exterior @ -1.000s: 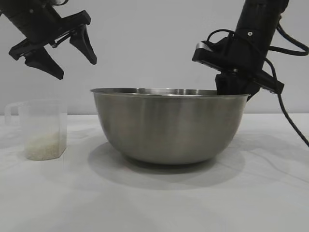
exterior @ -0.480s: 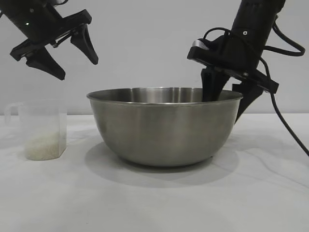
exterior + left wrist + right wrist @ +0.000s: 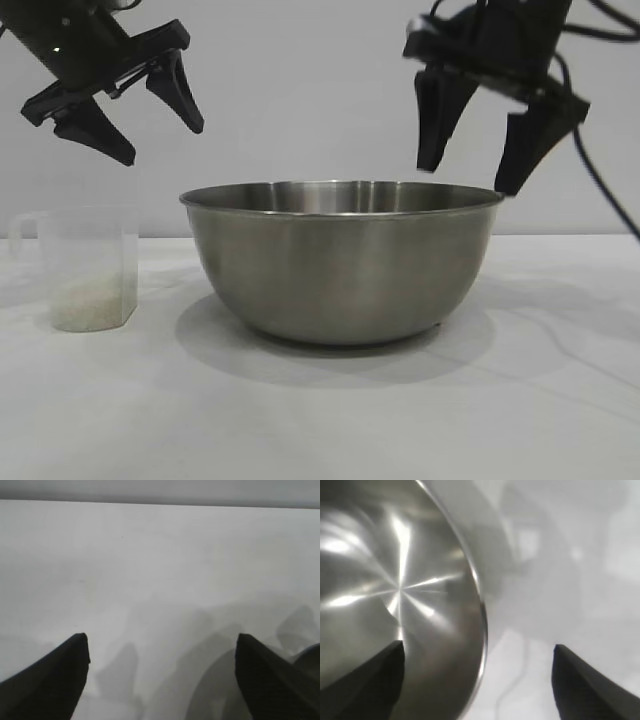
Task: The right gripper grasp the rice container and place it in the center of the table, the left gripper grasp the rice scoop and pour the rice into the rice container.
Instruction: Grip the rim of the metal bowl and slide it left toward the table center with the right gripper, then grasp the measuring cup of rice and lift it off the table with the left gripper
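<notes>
The rice container (image 3: 340, 260), a big steel bowl, rests on the white table (image 3: 320, 420) near its middle; its rim (image 3: 482, 605) runs below the right wrist camera. My right gripper (image 3: 470, 180) hangs open just above the bowl's right rim, clear of it, with nothing between its fingers. At the far left stands the rice scoop (image 3: 88, 268), a clear cup with a side handle and a low heap of rice (image 3: 92, 300) inside. My left gripper (image 3: 160, 145) hovers open above the scoop and holds nothing. In the left wrist view only bare table and shadows show between the fingertips (image 3: 75, 655).
The right arm's black cable (image 3: 600, 190) trails down at the far right. A pale grey wall (image 3: 300, 90) backs the table. Open tabletop lies in front of the bowl and to its right.
The right gripper let go of the bowl's rim, opened, and rose above it. The bowl settled level and shifted slightly left. The left gripper stayed where it was.
</notes>
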Motion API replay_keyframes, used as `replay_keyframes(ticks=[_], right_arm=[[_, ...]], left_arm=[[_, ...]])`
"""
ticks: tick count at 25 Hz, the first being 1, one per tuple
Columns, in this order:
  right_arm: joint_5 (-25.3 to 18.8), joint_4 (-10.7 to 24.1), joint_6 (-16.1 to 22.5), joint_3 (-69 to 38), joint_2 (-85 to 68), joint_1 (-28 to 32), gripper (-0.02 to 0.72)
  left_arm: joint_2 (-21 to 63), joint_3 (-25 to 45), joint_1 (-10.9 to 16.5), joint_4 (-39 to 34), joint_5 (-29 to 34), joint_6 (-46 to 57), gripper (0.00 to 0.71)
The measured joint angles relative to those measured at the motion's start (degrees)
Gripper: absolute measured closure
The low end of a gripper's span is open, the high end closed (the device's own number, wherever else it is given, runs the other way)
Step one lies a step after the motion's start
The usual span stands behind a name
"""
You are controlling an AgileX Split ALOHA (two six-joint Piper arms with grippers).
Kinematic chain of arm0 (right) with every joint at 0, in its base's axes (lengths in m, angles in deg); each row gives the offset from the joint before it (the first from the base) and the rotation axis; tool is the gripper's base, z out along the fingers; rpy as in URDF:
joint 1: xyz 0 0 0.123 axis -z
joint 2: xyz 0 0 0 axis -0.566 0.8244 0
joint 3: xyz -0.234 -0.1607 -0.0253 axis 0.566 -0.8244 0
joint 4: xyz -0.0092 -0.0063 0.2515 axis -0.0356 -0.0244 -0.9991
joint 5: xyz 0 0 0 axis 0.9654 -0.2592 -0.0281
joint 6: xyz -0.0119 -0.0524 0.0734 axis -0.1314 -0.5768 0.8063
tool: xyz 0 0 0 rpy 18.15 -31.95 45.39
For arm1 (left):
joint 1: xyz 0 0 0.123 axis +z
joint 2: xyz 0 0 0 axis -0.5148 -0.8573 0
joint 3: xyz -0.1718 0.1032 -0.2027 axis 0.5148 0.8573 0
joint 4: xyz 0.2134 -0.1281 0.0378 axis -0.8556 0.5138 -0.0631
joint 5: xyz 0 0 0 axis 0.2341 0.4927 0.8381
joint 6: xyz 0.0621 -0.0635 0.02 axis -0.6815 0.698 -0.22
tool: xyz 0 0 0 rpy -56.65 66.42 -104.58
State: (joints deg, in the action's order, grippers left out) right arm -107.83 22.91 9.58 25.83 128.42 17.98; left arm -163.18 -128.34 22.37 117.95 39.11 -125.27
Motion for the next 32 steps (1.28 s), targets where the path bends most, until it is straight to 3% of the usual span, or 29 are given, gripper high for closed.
replay_keyframes(ticks=[2, 6, 9, 21, 32], right_arm=[[-0.2, 3.3, 1.6, 0.0, -2.2, 0.0, 0.182], [-0.8, 13.4, 7.5, 0.0, -6.1, 0.0, 0.182], [-0.9, 16.8, 8.9, 0.0, -8.6, 0.0, 0.182], [-1.6, 16.9, 9.1, -2.5, -24.3, 0.0, 0.182], [-2.3, 16.8, 9.6, -21.9, -50.8, 0.0, 0.182]], left_arm=[[0.0, 0.0, 0.0, 0.1, 0.0, 0.0, 0.179], [0.0, 0.0, 0.0, 0.1, 0.0, 0.0, 0.179], [0.0, 0.0, 0.0, 0.1, 0.0, 0.0, 0.179], [0.0, 0.0, 0.0, 0.1, 0.0, 0.0, 0.179], [0.0, 0.0, 0.0, 1.2, 0.1, 0.0, 0.179]])
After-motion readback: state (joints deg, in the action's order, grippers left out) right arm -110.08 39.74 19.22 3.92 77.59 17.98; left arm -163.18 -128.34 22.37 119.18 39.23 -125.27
